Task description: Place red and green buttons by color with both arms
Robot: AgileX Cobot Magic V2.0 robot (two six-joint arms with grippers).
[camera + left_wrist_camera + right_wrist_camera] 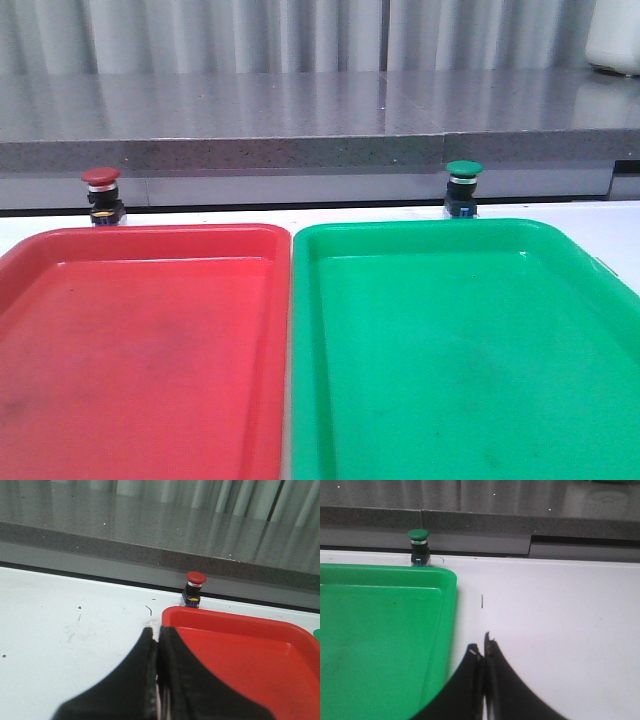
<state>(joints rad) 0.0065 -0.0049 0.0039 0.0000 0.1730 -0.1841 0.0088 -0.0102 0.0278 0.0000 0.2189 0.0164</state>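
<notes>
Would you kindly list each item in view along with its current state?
red button: upright on the table, behind the red tray, not in it.
green button: upright on the table, behind the green tray, not in it.
red tray: holds nothing.
green tray: holds nothing.
left pincer: shut, holding nothing.
right pincer: shut, holding nothing.

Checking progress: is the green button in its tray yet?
Out. The green-capped push-button stands upright on the white table beyond the green plastic tray's far rim.
</notes>
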